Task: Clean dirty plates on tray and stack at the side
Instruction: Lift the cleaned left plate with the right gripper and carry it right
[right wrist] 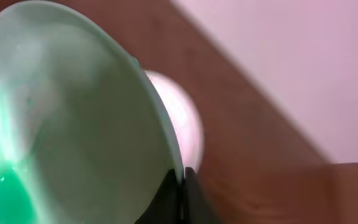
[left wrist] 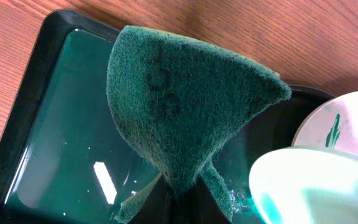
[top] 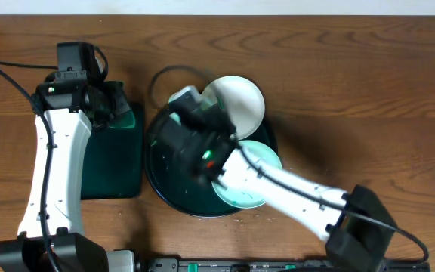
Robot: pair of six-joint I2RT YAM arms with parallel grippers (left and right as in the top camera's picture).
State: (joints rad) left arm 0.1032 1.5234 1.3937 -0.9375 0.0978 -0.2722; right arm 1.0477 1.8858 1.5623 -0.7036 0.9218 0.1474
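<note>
Arms are reaching over the wooden desk (top: 338, 68) in the overhead view. The left pincer (top: 115, 106) is hovering over the rectangular tray (top: 115, 177), which is lying just left of the round tray (top: 165, 193). The right pincer (top: 186, 106), blurred, is hanging above the round tray's far left part. A white plate (top: 240, 102) is overlapping that tray's far rim. A teal-smeared plate (top: 251, 181) is lying inside the tray, partly under the right arm.

In the left wrist view, the left pincer is clamping a green sponge (left wrist: 185, 106) above green water in the rectangular tray.

In the right wrist view, the right pincer's fingers (right wrist: 191, 202) are pinching the rim of a tilted plate (right wrist: 73, 112), with green liquid pooling at its low edge.
</note>
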